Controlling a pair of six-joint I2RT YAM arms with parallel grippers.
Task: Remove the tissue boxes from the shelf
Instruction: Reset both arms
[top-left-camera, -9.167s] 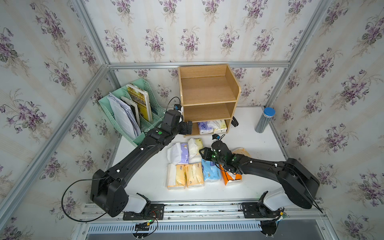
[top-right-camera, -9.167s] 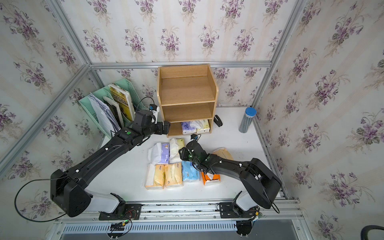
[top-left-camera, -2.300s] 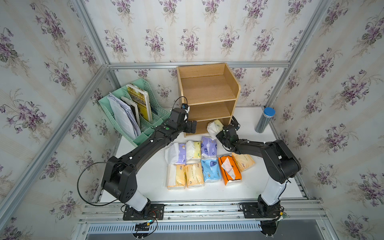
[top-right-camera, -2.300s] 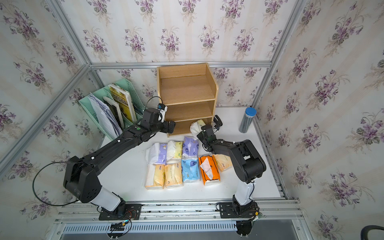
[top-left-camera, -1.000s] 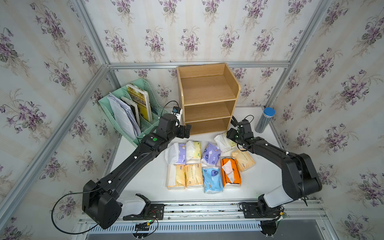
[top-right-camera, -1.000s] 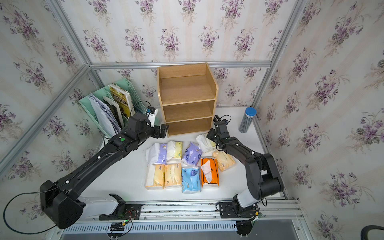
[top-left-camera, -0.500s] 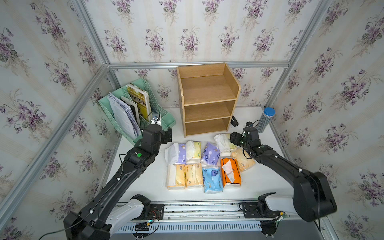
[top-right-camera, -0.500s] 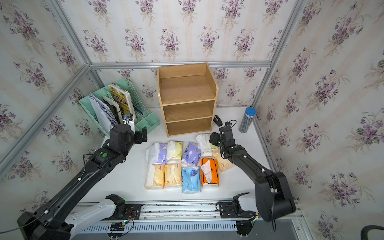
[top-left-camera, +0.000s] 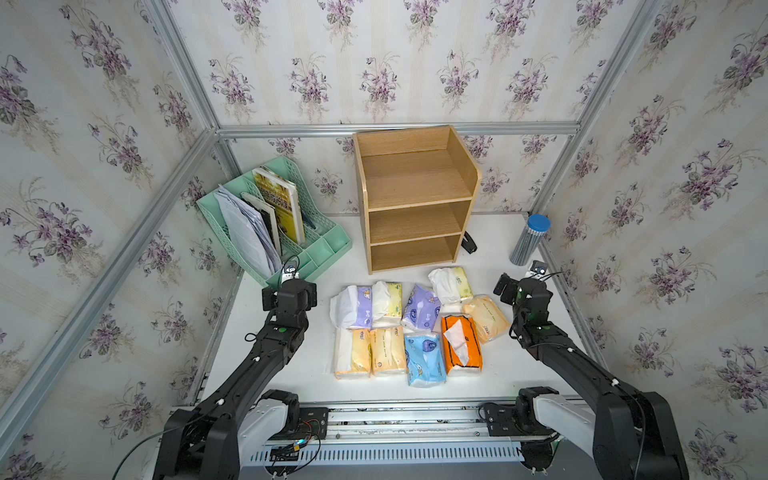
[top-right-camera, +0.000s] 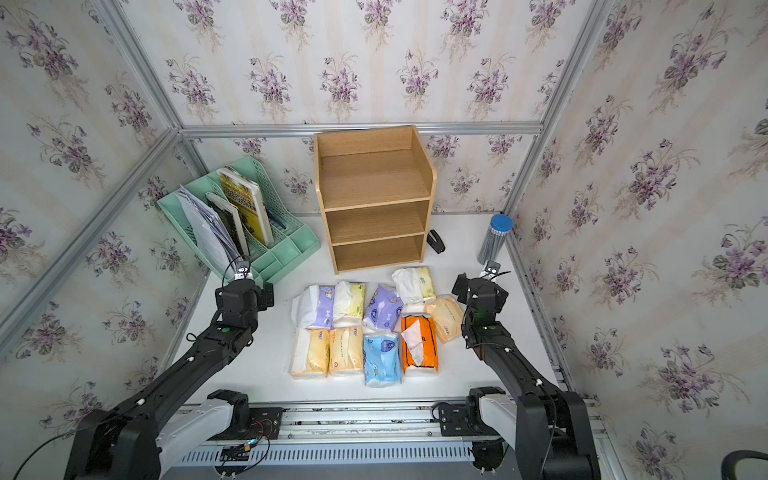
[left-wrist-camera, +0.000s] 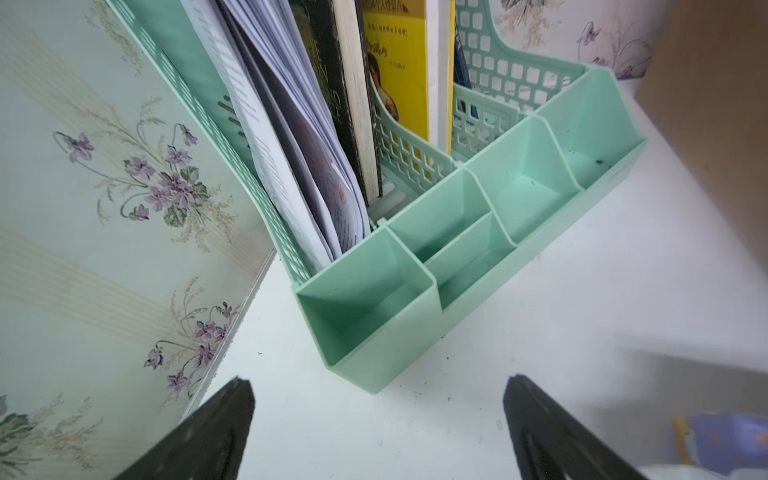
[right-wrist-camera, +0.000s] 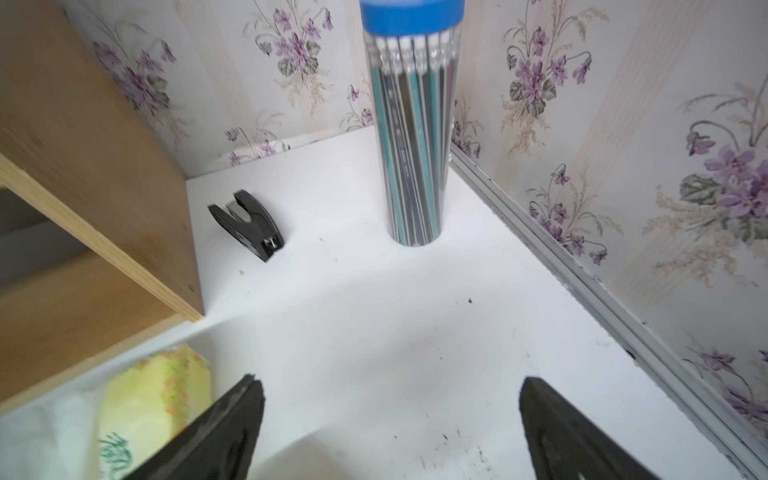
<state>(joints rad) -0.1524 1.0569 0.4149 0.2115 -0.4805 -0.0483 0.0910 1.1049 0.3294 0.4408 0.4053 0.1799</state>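
The wooden shelf (top-left-camera: 415, 199) (top-right-camera: 374, 199) stands at the back of the table, and all its tiers are bare. Several tissue boxes lie in two rows on the table in front of it, among them a purple one (top-left-camera: 420, 307), an orange one (top-left-camera: 460, 345), a light blue one (top-left-camera: 424, 359) and a pale yellow one (top-left-camera: 451, 284) (right-wrist-camera: 153, 395). My left gripper (top-left-camera: 289, 289) (left-wrist-camera: 378, 380) is open over bare table, left of the packs. My right gripper (top-left-camera: 519, 286) (right-wrist-camera: 391, 379) is open and holds nothing, right of the pale yellow pack.
A mint-green file rack (top-left-camera: 328, 249) (left-wrist-camera: 457, 249) with papers and a yellow book stands just beyond my left gripper. A clear pencil tube with a blue cap (top-left-camera: 530, 241) (right-wrist-camera: 411, 137) and a black stapler (top-left-camera: 468, 243) (right-wrist-camera: 249, 226) sit right of the shelf. The metal frame rail (right-wrist-camera: 602, 291) bounds the table's right side.
My right gripper opened, let go of the pale yellow pack and drew back to the right. My left arm pulled back from the shelf toward the file rack's front.
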